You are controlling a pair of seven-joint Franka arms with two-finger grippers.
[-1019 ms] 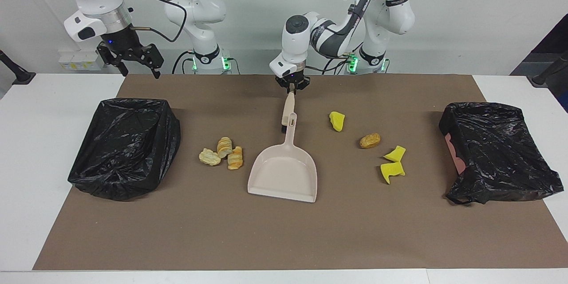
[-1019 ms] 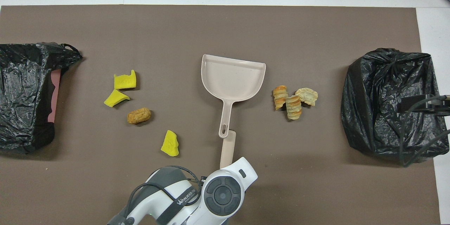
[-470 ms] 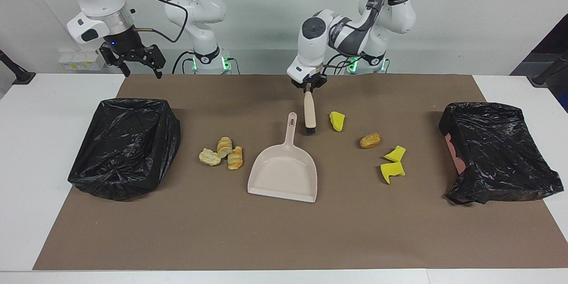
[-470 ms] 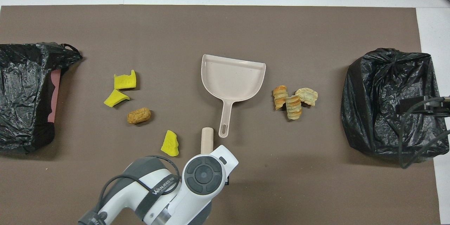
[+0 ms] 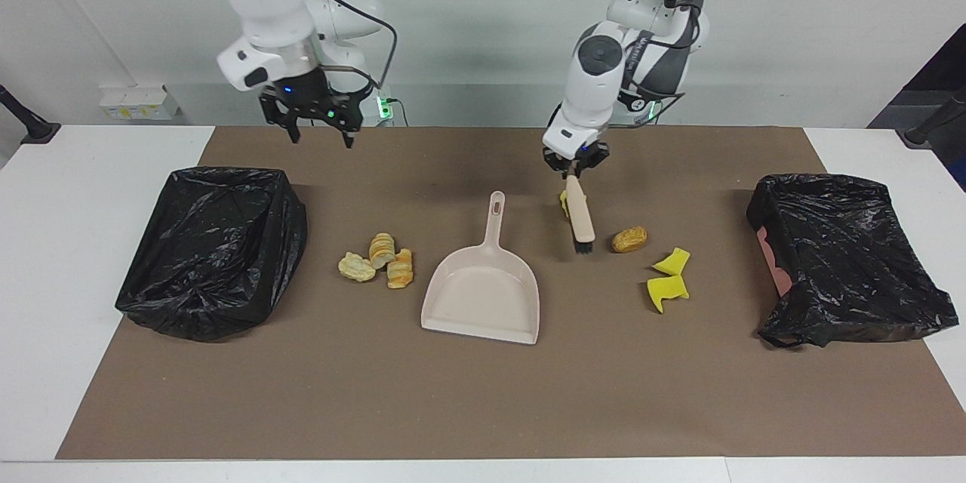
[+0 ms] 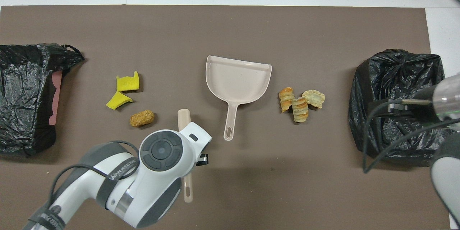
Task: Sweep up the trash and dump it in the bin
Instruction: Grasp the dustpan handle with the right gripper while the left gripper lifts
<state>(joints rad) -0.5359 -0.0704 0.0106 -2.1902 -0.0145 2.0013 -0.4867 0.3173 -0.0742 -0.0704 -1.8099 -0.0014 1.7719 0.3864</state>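
Overhead view: yellow, brown, striped trash (image 6: 142, 118)

Left white arm bent over mid-surface, claw (image 5: 576, 169) pointing down, fingertips closed around the brush handle. Right white arm raised, black claw (image 5: 317, 128) spread wide, hanging empty.

the flat brown table mat (image 5: 483, 392) looks matt and faintly grainy, like paper or felt. the two crumpled black bin bags (image 5: 215, 249) (image 5: 849, 256) are thin glossy plastic, creased all over. the beige scoop-shaped dustpan (image 5: 483, 294) is smooth plastic with a dull sheen (the beige brush handle (image 5: 579, 217) looks the same). the bright yellow wedges (image 5: 668, 288) look porous, like foam. the striped tan pastries (image 5: 385, 260) look flaky and rough.
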